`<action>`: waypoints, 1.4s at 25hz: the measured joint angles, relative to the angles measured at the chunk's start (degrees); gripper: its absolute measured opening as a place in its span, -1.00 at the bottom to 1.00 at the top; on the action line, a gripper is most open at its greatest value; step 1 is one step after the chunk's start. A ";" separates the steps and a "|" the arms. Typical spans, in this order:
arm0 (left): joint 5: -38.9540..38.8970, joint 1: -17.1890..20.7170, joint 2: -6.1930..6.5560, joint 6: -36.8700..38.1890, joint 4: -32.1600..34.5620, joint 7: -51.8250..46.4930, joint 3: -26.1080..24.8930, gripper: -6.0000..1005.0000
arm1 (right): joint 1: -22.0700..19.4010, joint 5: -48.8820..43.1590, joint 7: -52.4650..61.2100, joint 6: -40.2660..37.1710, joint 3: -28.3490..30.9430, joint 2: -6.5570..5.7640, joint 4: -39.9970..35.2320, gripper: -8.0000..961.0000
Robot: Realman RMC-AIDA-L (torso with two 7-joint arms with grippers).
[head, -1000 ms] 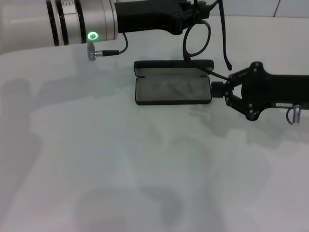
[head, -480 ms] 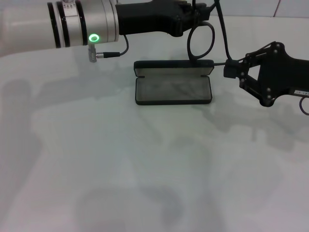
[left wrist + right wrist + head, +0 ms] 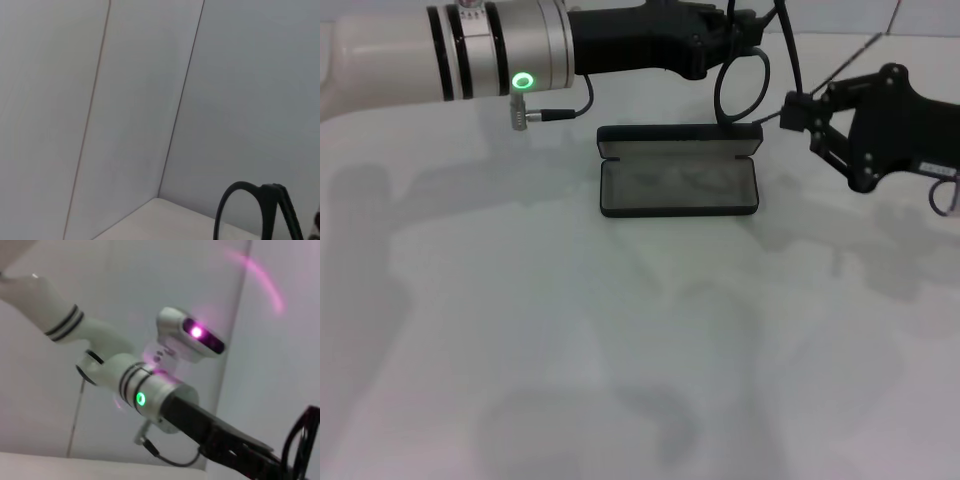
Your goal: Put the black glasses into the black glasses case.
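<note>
Black-framed and still out of their box, the black glasses [image 3: 742, 85] hang in the air above the far edge of the black glasses case [image 3: 678, 185], pinched by the left gripper [image 3: 745, 25] at the top of the frame, one round lens dangling and a temple arm trailing down toward 5 o'clock. That gripper is clamped on the frame, as far as the head view lets me judge. From the lens, the case lies at about 7 o'clock, lid laid back and grey lining showing, with nothing inside it yet.

At roughly 3 o'clock from the case hovers the right gripper [image 3: 798, 112], off the table, its jaws closed on a temple arm.

By my reckoning the pick-up is done and the case is ready; what remains is folding or steadying the temples, lowering the glasses into the lined tray, letting go, and perhaps closing the lid.

Everything sits on a plain white table [image 3: 620, 350], matte with soft arm shadows across it. Beyond it the wrist views show pale wall panels [image 3: 150, 75] meeting at a corner, and the left arm's wrist camera glowing pink
</note>
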 joint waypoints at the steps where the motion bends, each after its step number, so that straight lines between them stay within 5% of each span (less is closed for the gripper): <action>1: 0.01 -0.07 -0.03 -0.01 0.00 0.02 0.00 -0.76 | 0.35 0.03 0.00 0.78 -0.11 0.03 0.38 -0.87; 15: 0.04 -0.30 -0.23 -0.02 -0.33 0.41 0.01 -0.77 | 2.73 0.14 -0.63 4.73 -0.56 0.53 2.44 -0.86; 35: -0.23 -0.14 -0.26 0.06 -0.34 3.17 0.00 -0.91 | -1.02 2.19 0.52 3.54 0.48 0.02 -1.13 -0.85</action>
